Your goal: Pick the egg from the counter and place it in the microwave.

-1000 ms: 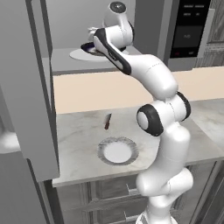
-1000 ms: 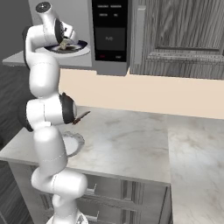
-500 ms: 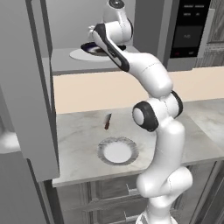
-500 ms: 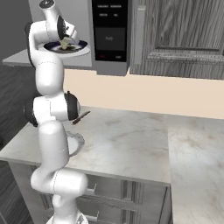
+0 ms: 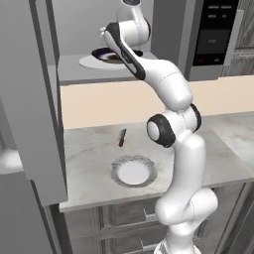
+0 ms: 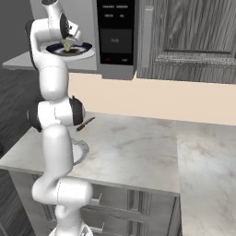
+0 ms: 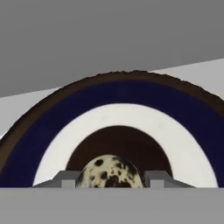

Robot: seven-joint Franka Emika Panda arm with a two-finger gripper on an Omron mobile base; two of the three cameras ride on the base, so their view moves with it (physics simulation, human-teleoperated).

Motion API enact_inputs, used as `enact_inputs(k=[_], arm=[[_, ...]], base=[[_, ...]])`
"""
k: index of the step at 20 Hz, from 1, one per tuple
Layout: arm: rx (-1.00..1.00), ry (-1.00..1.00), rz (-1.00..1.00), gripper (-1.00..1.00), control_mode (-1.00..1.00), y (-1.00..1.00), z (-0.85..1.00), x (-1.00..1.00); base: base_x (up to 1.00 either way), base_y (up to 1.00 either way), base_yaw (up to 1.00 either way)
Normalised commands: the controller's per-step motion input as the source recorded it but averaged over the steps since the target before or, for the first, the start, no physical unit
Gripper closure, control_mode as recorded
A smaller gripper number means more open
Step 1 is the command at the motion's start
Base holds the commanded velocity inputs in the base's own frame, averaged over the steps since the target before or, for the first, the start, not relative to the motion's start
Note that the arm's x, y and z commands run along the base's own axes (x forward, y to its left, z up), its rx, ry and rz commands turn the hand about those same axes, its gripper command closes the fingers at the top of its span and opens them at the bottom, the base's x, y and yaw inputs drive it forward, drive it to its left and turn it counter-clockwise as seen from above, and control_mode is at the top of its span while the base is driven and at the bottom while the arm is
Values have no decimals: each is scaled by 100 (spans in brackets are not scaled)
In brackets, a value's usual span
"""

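Note:
The microwave (image 5: 74,73) stands open at the upper left, its tall grey door (image 5: 30,99) swung toward me. On its white turntable disc (image 5: 88,62) sits a dark bowl (image 7: 131,94) with a blue and white band. My gripper (image 7: 111,181) hangs just above the bowl's brown centre. It is shut on the egg (image 7: 111,170), a speckled tan oval between the two fingertips (image 7: 65,179). In the right base view the egg (image 6: 67,44) shows pale yellow under my hand, over the bowl (image 6: 80,48). The counter (image 5: 94,154) lies below, marbled grey-white.
A white scalloped plate (image 5: 133,172) lies near the counter's front edge beside the arm's base. A thin reddish-brown utensil (image 5: 121,137) lies behind it. The microwave's black control panel stands right of its opening. The counter stretches away to the right (image 6: 138,143).
My hand has edged slightly upward in the base views while staying over the bowl. The egg remains between the fingers.

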Motion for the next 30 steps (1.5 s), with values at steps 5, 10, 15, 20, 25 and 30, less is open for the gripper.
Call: enact_inputs(k=[5,10,15,20,25,30], arm=[[0,-3,0,-100,-100,0,-2,-18],[0,-13,0,-100,-100,-8,-17,-29],[0,-21,0,-100,-100,-5,0,-80],[0,-28,-2,-100,-100,-10,-50,-100],[0,-27,-2,-100,-100,0,-65,-100],[0,-23,0,-100,-100,-1,-69,-100]], base=[[0,0,0],[0,0,0],[0,0,0],[0,0,0],[0,0,0],[0,0,0]])
